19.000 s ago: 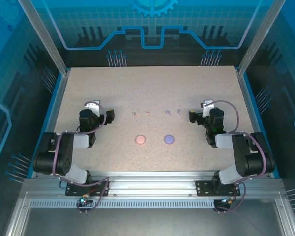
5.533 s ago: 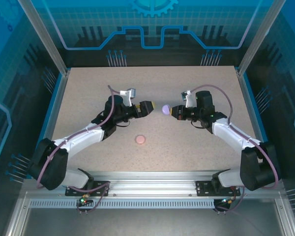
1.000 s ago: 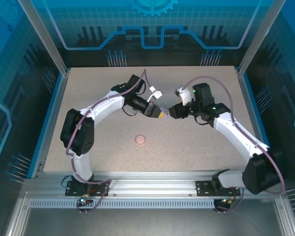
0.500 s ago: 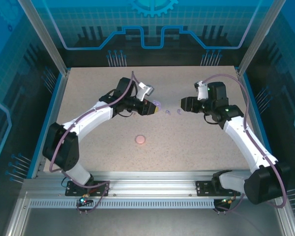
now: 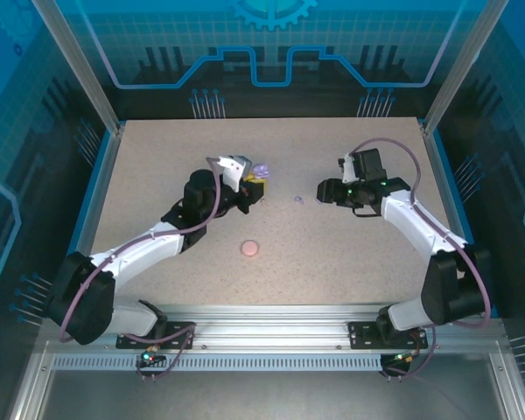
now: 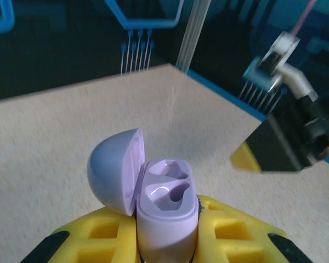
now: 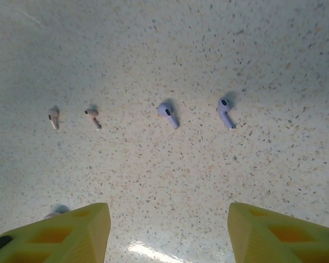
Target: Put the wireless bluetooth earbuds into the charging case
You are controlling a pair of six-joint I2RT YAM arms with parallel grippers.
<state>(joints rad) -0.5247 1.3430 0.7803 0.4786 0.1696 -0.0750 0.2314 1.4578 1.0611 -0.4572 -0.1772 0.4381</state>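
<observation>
**While left pincer (image 6: 167, 244) clamps the open purple case (image 6: 164, 200), right pincer (image 7: 169, 224) hangs with its fingers spread above the buds**

As seen from the left wrist, the purple case sits upright between the two yellow fingers (image 6: 96, 235), pinched at its base. The lid is hinged back to the left. Both wells in the base face up, glossy and bare. The right arm's dark wrist and one yellow tip show at the right edge of that frame, apart from the case.

Top view: the left pincer is just left of centre, lifted off the tabletop (image 5: 157, 157), with the case at its tip. The right pincer is right of centre, pointing toward it. One purple bud lies on the tabletop between them, nearer the right pincer. The pink case (image 5: 249, 248) lies shut, low of centre, well apart from both pincers.

Right wrist view: all four buds lie on the tabletop in a loose row across the upper half.
- Two pink buds (image 7: 54, 116) are at the left, close together but not touching.
- Two purple buds (image 7: 168, 113) are at centre and right of centre, stems angled down-right, apart from each other.

The right pincer's yellow fingers sit in the lower corners, wide apart, gripping nothing. The purple buds line up between them, further up the frame.
</observation>
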